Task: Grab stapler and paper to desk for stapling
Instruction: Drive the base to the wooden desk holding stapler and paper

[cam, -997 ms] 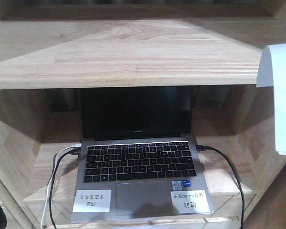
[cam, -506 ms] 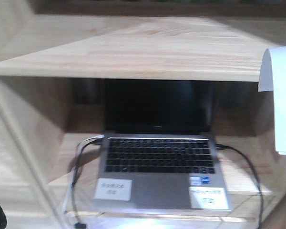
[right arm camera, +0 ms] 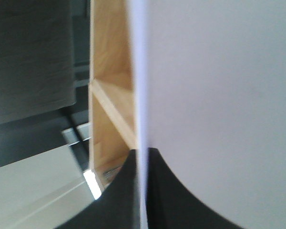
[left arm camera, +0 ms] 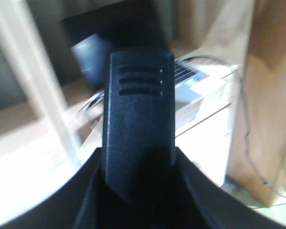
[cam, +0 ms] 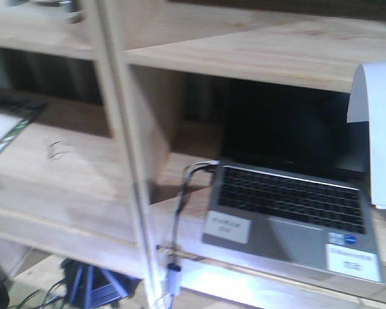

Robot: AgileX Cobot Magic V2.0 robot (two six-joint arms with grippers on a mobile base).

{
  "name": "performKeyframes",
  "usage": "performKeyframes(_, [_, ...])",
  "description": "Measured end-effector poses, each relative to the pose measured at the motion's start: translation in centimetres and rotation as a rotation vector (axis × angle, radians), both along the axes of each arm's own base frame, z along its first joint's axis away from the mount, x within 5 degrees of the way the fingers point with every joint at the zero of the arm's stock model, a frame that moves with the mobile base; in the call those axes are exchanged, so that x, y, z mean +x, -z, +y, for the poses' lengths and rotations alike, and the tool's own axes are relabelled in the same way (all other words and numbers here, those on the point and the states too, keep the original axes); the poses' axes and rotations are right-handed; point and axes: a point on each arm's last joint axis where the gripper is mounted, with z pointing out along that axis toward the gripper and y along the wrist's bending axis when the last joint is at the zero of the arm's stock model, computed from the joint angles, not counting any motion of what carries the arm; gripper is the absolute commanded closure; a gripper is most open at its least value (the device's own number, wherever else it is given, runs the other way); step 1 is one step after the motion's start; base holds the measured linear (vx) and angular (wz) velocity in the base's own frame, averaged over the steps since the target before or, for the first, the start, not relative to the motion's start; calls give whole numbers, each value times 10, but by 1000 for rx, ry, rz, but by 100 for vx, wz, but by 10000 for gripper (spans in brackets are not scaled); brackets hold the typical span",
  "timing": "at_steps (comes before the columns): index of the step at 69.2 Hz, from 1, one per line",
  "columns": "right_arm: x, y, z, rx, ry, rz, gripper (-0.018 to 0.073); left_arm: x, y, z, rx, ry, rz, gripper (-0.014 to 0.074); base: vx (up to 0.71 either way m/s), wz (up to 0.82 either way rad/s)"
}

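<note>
- The paper (cam: 381,129) is a plain white sheet hanging upright just right of the laptop (cam: 289,206), its top corner curled over.
- The right pincer (right arm camera: 140,191) is closed on the sheet, which shows edge-on between its fingers.
- The stapler (left arm camera: 138,119) is black plastic with three short slots. It stands upright with the laptop behind it, and the left pincer (left arm camera: 139,160) is clamped on its sides.
- Two white stickers (cam: 227,227) sit on the laptop's palm rest; their writing is too blurred to read.
- The laptop sits open in a wooden shelf (cam: 71,174) compartment, with a cable (cam: 178,212) at its left side.
</note>
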Motion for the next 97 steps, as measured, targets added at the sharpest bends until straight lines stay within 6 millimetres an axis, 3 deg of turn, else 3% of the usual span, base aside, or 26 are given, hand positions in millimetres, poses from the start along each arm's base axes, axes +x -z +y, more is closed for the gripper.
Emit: performKeyframes(97, [0, 0, 0, 0, 0, 0, 560, 0, 0, 0, 0, 0, 0, 603, -12, 48])
